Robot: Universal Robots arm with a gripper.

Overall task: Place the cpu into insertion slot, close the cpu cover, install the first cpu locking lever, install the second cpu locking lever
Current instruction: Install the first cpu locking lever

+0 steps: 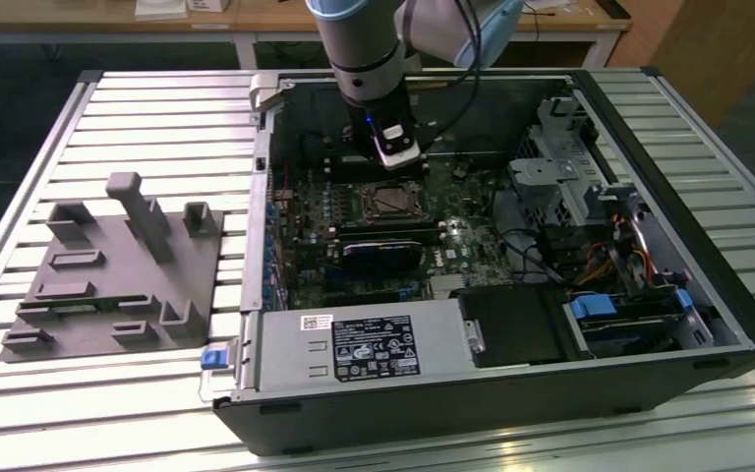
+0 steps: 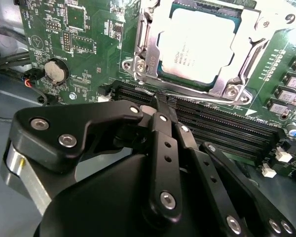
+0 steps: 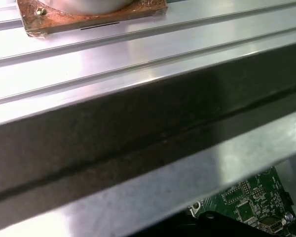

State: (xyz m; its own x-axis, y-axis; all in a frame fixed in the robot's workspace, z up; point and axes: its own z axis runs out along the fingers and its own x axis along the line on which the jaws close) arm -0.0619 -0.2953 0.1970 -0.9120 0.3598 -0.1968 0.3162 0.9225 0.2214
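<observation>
The cpu [image 2: 200,44], a pale silver square, lies in the insertion slot [image 1: 388,202] on the green motherboard. The cpu cover [image 2: 147,47], a silver metal frame, lies flat around the chip. My gripper [image 2: 163,102] hangs just beside the socket's edge, over the long black memory slots [image 2: 227,131]. Its black fingers [image 2: 160,148] are pressed together, with nothing between them. In the exterior view the gripper [image 1: 400,159] sits just behind the socket, low inside the open computer case. A thin metal lever [image 2: 138,90] runs along the socket's near edge.
The case walls [image 3: 138,133] close in the board on all sides. A power supply [image 1: 351,349], a drive cage [image 1: 554,167] and cables [image 1: 613,261] crowd the exterior view's right and front. A grey fixture plate [image 1: 115,270] with uprights stands on the slatted table to the left.
</observation>
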